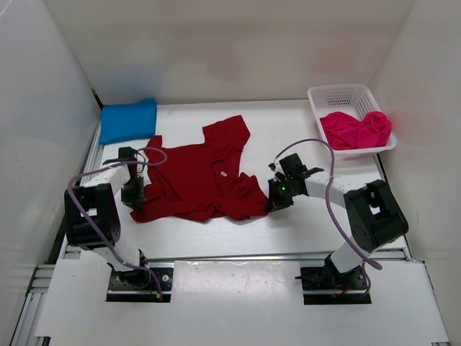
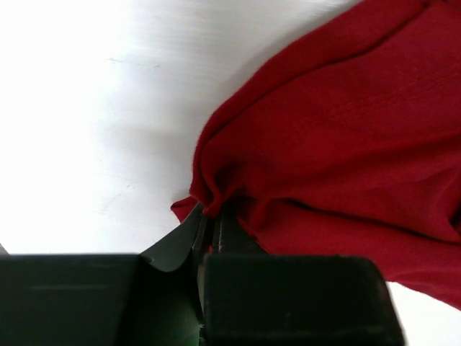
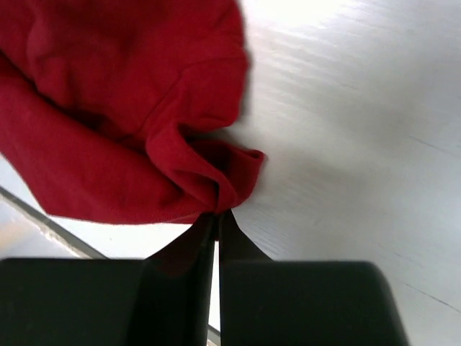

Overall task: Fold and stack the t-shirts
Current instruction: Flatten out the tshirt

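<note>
Red shirt [image 1: 202, 180] corners pinched, hidden between fingers [image 3: 184, 249].

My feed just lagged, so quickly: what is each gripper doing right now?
Left gripper: shut on an edge of the dark red t-shirt.
Right gripper: shut on the same shirt's opposite edge.

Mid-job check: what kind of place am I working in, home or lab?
Most likely a lab test cell: plain white panels box in the table, the arms are bolted to a metal rail, and the red t-shirt and mesh basket look like props.
</note>
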Controlling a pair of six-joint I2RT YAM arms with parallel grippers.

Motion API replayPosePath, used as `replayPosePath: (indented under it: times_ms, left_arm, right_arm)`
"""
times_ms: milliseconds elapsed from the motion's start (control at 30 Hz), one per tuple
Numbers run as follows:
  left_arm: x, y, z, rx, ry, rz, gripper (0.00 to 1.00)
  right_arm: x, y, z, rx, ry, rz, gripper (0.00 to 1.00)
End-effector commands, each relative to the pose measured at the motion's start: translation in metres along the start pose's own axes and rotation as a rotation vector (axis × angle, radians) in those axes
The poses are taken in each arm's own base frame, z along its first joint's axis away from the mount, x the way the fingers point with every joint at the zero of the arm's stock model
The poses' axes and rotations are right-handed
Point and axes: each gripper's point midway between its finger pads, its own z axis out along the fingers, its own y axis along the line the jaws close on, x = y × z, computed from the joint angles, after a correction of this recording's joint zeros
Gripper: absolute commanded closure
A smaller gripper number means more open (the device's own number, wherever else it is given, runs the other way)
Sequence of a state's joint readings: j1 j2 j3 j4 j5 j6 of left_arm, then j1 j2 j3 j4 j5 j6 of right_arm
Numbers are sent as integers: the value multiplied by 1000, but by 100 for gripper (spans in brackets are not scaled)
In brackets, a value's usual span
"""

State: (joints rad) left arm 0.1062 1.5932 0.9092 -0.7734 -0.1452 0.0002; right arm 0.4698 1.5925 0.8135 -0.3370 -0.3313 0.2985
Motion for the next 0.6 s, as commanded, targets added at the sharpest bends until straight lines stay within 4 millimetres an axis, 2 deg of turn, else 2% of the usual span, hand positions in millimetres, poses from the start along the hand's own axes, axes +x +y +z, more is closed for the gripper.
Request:
replayPosePath:
  times_ms: [0,100,133,200,233,300,333,367,400,433,467,500,533,567]
  left_arm:
    - [-9,9,-12,-26,-68,-23,90]
    - [2,15,-13,-61,-68,-24,90]
    - [11,17,-10,-63,-52,-32,90]
    - [10,15,-12,-38,-60,-42,90]
    - [-4,12,-12,-21,-68,-42,90]
    - [-32,7,-23,25,-74,-41,90]
    - [-54,7,-33,34,-84,-42,90]
    - [-122,2,-62,55,-192,-31,90]
    - [-153,-1,-82,73,-235,-26,90]
    - [-172,-2,-105,97,-240,-23,90]
    - [-244,0,-164,101,-447,-30,90]
    - [-268,4,-194,101,-537,-39,90]
    - [-287,7,-224,75,-629,-46,90]
    - [-306,6,-271,61,-779,-54,90]
  right_arm:
    - [-4,16,-7,-79,-31,-29,100]
    - [14,21,-17,-103,-14,16,100]
    - [27,20,-18,-110,9,36,100]
    - [33,19,-24,-109,36,39,100]
    - [28,21,-28,-109,34,15,100]
    - [-28,21,-46,-98,-19,-6,100]
    - [-57,25,-58,-110,-48,-11,100]
    - [-143,34,-94,-123,-197,-39,100]
    - [-168,36,-119,-111,-201,-9,100]
    - [-205,43,-149,-120,-274,-10,100]
    - [-280,56,-221,-134,-495,-55,100]
    - [-301,60,-256,-139,-586,-45,100]
    - [-318,52,-296,-157,-688,35,100]
    - [-327,57,-331,-170,-789,34,100]
